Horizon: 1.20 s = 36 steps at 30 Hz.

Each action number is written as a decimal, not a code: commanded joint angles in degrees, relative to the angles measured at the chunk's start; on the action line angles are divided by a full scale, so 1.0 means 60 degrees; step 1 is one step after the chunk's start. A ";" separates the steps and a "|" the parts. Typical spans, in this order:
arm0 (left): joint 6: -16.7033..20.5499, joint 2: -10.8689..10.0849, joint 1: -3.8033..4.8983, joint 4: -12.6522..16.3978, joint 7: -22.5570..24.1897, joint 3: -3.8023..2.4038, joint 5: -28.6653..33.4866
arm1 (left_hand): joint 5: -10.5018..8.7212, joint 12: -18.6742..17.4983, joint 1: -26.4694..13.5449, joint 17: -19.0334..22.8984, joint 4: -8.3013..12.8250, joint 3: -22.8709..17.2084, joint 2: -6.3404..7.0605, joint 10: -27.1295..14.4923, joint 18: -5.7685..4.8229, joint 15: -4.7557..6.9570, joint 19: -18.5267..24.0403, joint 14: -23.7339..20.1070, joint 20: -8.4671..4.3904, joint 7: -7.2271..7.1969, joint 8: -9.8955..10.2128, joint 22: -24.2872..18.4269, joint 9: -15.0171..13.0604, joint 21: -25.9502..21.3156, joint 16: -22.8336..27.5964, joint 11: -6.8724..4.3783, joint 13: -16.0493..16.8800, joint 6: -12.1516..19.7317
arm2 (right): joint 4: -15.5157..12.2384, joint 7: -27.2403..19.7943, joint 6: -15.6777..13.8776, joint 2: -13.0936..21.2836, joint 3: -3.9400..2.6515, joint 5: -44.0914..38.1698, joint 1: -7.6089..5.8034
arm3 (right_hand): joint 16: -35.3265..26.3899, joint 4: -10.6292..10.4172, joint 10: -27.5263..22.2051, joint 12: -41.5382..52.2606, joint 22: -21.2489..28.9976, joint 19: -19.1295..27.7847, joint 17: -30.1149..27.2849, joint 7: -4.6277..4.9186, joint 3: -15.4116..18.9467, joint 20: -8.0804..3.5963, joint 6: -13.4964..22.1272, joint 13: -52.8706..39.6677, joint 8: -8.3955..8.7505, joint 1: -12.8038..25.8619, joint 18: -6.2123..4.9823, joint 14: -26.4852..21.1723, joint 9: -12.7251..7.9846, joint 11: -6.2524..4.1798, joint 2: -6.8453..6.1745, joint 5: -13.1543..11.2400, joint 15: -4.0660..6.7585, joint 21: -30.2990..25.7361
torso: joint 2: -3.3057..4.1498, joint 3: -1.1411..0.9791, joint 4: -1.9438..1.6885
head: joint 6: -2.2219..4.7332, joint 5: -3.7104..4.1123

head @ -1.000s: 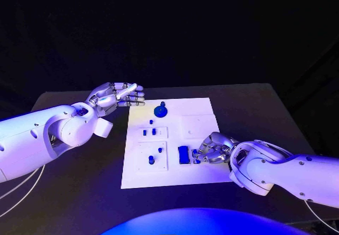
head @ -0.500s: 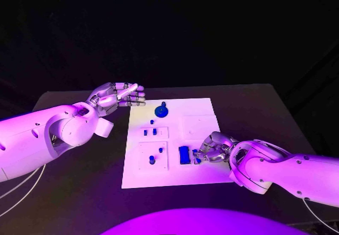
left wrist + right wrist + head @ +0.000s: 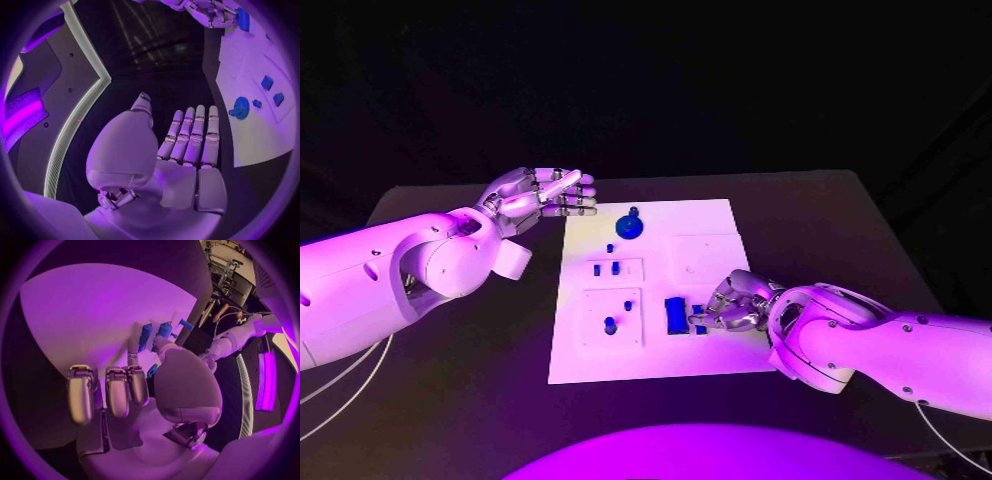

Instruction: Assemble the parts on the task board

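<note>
Black table [image 3: 473, 390] w/ white task board [image 3: 711, 355] lying mid-surface under dark backdrop. Left hand [image 3: 538, 195] is hovering off the board's far left corner, fingers straight and apart, holding nothing. Blue knob [image 3: 630, 228] is standing nearby. Oblong blue part [image 3: 675, 315] is lying long axis near-to-far, just left of right hand [image 3: 733, 303], whose fingers are curling at it; firm grip — can't tell.

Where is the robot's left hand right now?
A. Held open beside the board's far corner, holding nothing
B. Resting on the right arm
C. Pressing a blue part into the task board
A: the left hand is beside the task board, fingers extended and empty.
</note>
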State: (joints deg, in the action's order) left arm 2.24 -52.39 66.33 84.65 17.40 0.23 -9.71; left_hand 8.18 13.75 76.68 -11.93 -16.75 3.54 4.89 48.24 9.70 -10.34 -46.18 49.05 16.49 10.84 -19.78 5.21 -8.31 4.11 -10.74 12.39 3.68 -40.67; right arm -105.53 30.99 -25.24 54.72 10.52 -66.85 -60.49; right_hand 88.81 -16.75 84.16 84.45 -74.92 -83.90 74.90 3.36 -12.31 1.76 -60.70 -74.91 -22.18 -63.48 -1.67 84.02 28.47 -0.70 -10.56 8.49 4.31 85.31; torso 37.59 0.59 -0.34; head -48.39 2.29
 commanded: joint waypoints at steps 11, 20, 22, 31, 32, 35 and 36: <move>-0.0136 -0.0013 0.0002 0.0018 0.0043 -0.0006 -0.0023 | -0.0024 -0.0043 0.0003 -0.0011 -0.0034 0.0015 0.0001 -0.0026 -0.0012 -0.0022 -0.0067 0.0067 0.0020 0.0708 -0.0021 -0.0017 0.0014 -0.0061 0.0044 0.0007 -0.0002 -0.0066 | -0.0126 -0.0399 0.0498 0.0316 0.0012 -0.0099 0.0046 | 0.0032 0.0016 0.0599 -0.0025 -0.2311 -0.0873 0.2138 -0.0013 0.1078 -0.0058 0.0071 -0.2027 -0.0017 -0.0782 0.0127 0.0915 -0.0029 -0.0045 0.0255 -0.0488 0.0051 -0.0056 | -0.0005 -0.0001 -0.0005 | 0.0004 0.0017; -0.0154 0.0024 0.0001 -0.0012 0.0041 -0.0006 -0.0023 | -0.0027 -0.0048 0.0000 -0.0012 -0.0033 0.0012 -0.0012 -0.0027 -0.0013 -0.0024 -0.0068 0.0069 0.0020 0.0716 -0.0023 -0.0025 0.0018 -0.0061 0.0058 0.0012 -0.0001 -0.0074 | -0.0115 -0.0567 0.0678 0.0377 0.0012 -0.0170 0.0152 | 0.0042 0.0065 0.0605 -0.0007 -0.2315 -0.0874 0.2163 0.0003 0.1277 -0.0049 0.0067 -0.2042 0.0024 -0.1935 0.0130 0.0920 -0.0076 -0.0032 0.0246 -0.0862 0.0040 -0.0043 | 0.0005 -0.0007 -0.0007 | 0.0042 0.0025; -0.0153 0.0029 0.0001 -0.0019 0.0039 -0.0006 -0.0023 | -0.0027 -0.0048 0.0000 -0.0012 -0.0033 0.0012 -0.0012 -0.0027 -0.0013 -0.0024 -0.0068 0.0069 0.0020 0.0716 -0.0023 -0.0025 0.0018 -0.0061 0.0058 0.0012 -0.0001 -0.0074 | -0.0089 -0.0518 0.0640 0.0341 0.0012 -0.0255 0.0169 | 0.0042 0.0061 0.0603 -0.0012 -0.2315 -0.0874 0.2163 0.0002 0.1280 -0.0049 0.0061 -0.2040 0.0028 -0.2013 0.0130 0.0920 -0.0083 -0.0033 0.0266 -0.0841 0.0040 -0.0042 | 0.0008 -0.0010 -0.0006 | 0.0038 0.0019; -0.0152 0.0034 0.0001 -0.0035 0.0037 -0.0006 -0.0023 | -0.0027 -0.0048 0.0000 -0.0012 -0.0033 0.0012 -0.0012 -0.0027 -0.0013 -0.0024 -0.0068 0.0069 0.0020 0.0716 -0.0023 -0.0025 0.0018 -0.0061 0.0058 0.0012 -0.0001 -0.0074 | -0.0149 -0.0528 0.0377 0.0414 0.0010 -0.0362 0.0189 | 0.0036 -0.0004 0.0604 -0.0016 -0.2310 -0.0871 0.2149 0.0021 0.1407 -0.0044 0.0039 -0.2040 0.0054 -0.1888 0.0127 0.0917 -0.0114 -0.0020 0.0334 -0.0590 0.0031 -0.0064 | -0.0008 0.0003 -0.0003 | 0.0048 0.0030; -0.0154 0.0036 0.0001 -0.0038 0.0038 -0.0006 -0.0023 | -0.0027 -0.0048 0.0000 -0.0012 -0.0033 0.0012 -0.0012 -0.0027 -0.0013 -0.0024 -0.0068 0.0069 0.0020 0.0716 -0.0023 -0.0025 0.0018 -0.0061 0.0058 0.0012 -0.0001 -0.0074 | -0.0171 -0.0546 0.0372 0.0444 0.0009 -0.0343 0.0189 | 0.0034 -0.0006 0.0599 -0.0028 -0.2309 -0.0871 0.2145 0.0022 0.1430 -0.0043 0.0036 -0.2034 0.0057 -0.1849 0.0126 0.0916 -0.0117 -0.0018 0.0343 -0.0559 0.0030 -0.0066 | -0.0010 0.0003 -0.0002 | 0.0059 0.0036; -0.0165 0.0051 0.0000 -0.0062 0.0050 -0.0006 -0.0010 | -0.0027 -0.0048 0.0000 -0.0012 -0.0033 0.0012 -0.0012 -0.0027 -0.0013 -0.0024 -0.0068 0.0069 0.0020 0.0716 -0.0023 -0.0025 0.0018 -0.0061 0.0058 0.0012 -0.0001 -0.0074 | -0.0294 -0.0653 0.0463 0.0632 -0.0006 -0.0131 0.0149 | 0.0019 -0.0012 0.0587 -0.0057 -0.2289 -0.0857 0.2114 0.0031 0.1539 -0.0036 0.0039 -0.2020 0.0079 -0.1635 0.0111 0.0909 -0.0138 -0.0010 0.0410 -0.0413 0.0022 -0.0149 | -0.0021 0.0011 -0.0008 | 0.0133 0.0064; -0.0175 0.0055 0.0000 -0.0072 0.0059 -0.0006 0.0002 | -0.0027 -0.0048 0.0000 -0.0012 -0.0033 0.0012 -0.0012 -0.0027 -0.0013 -0.0024 -0.0068 0.0069 0.0020 0.0716 -0.0023 -0.0025 0.0018 -0.0061 0.0058 0.0012 -0.0001 -0.0074 | -0.0328 -0.0709 0.0493 0.0692 -0.0011 -0.0010 0.0113 | 0.0009 -0.0014 0.0577 -0.0080 -0.2278 -0.0848 0.2091 0.0035 0.1612 -0.0032 0.0046 -0.2009 0.0087 -0.1540 0.0103 0.0904 -0.0144 -0.0004 0.0401 -0.0397 0.0018 -0.0196 | -0.0031 0.0011 -0.0009 | 0.0144 0.0065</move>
State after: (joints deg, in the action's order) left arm 2.20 -52.21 66.32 84.20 17.30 0.23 -9.73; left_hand 8.18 13.75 76.68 -11.93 -16.75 3.54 4.89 48.24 9.70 -10.34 -46.18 49.05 16.49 10.84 -19.78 5.11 -8.26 4.12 -10.75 12.39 3.68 -40.67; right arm -107.27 27.88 -23.31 58.57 10.47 -67.94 -59.66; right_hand 88.81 -16.83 84.16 84.19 -74.91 -83.90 74.93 3.56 -2.83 1.76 -60.50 -74.91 -21.33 -73.19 -1.68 84.02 27.41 -0.70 -8.10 5.89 4.31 84.29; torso 37.53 0.60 -0.37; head -47.80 2.60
